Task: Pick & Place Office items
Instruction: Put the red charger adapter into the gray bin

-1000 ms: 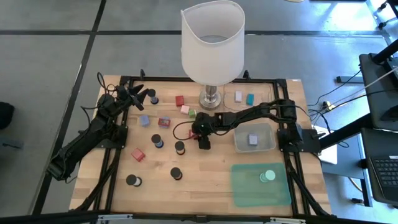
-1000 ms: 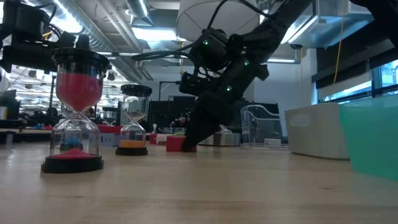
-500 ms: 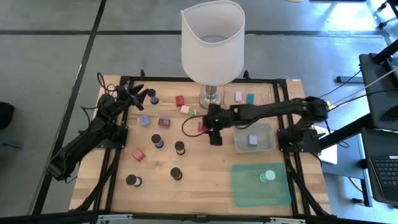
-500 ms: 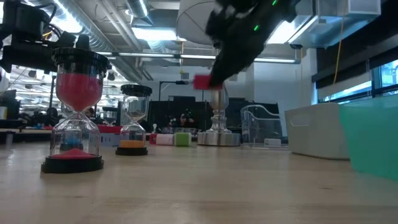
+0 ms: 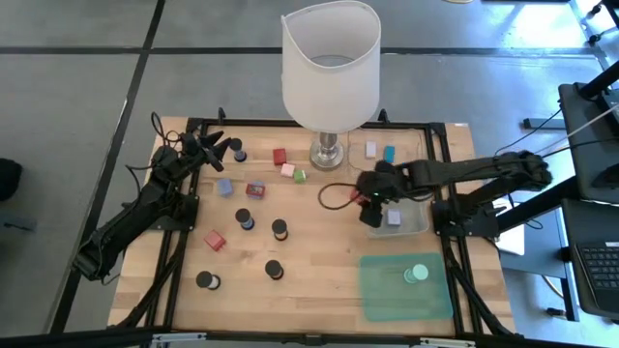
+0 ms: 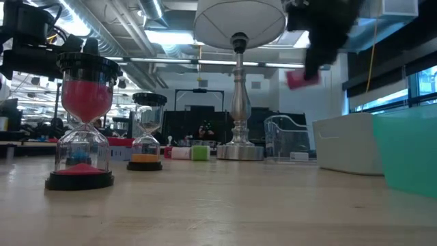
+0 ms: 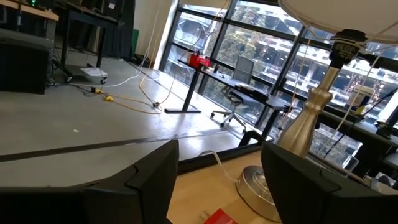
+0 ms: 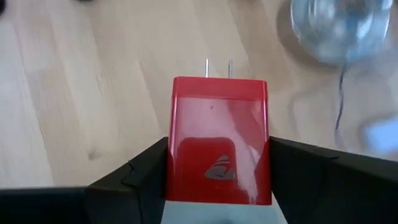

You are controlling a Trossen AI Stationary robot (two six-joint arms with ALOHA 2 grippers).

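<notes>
Between your right gripper's (image 8: pixel 217 171) fingers sits a red charger block (image 8: pixel 219 140), gripped on both sides, its two metal prongs pointing away from the wrist; only the right wrist view shows those prongs. From above, you see that gripper (image 5: pixel 372 215) at the left edge of the grey tray (image 5: pixel 418 224), just beside a small pale block (image 5: pixel 394 217) lying in it. From table height, the red block (image 6: pixel 299 79) hangs high in the air, right of the lamp's stem (image 6: pixel 238 102). Farther off, your left gripper (image 5: pixel 215 145) waits at the table's back left, fingers parted and empty, near a black cylinder (image 5: pixel 237 152). The mint-topped thing (image 5: pixel 417 274) lies in the green bin (image 5: pixel 387 290).
</notes>
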